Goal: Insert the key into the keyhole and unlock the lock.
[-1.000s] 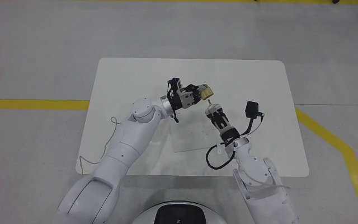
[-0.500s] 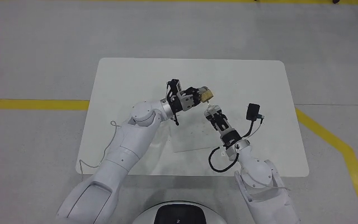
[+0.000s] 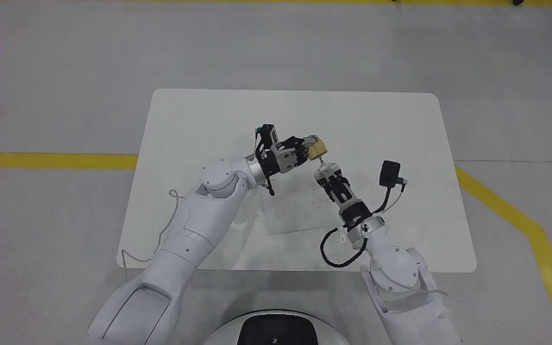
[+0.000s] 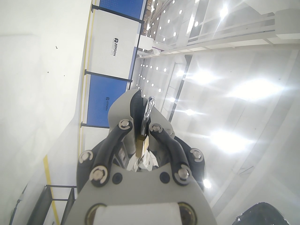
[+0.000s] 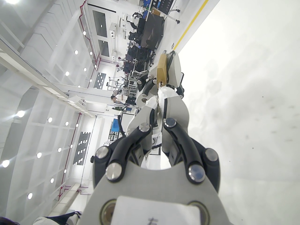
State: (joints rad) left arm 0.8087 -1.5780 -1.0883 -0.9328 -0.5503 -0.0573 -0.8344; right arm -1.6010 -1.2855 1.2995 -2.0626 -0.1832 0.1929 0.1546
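Note:
A brass padlock (image 3: 317, 147) hangs above the white table (image 3: 207, 121), near its middle. My left gripper (image 3: 304, 148) is shut on it. In the left wrist view the silver shackle (image 4: 148, 111) sits pinched between the fingers, with the brass body (image 4: 140, 146) nearer the wrist. My right gripper (image 3: 326, 174) stands just in front of the lock, shut on a thin silver key (image 5: 159, 103). The key's tip meets the bottom face of the padlock (image 5: 161, 69). How far it is inside I cannot tell.
A small black box (image 3: 390, 170) on a cable hangs beside the right arm, over the table's right half. A yellow floor line (image 3: 60, 160) passes behind the table on both sides.
The left gripper and the padlock have shifted slightly down towards the right gripper. The right gripper has edged a little closer to the lock. Both stay shut.

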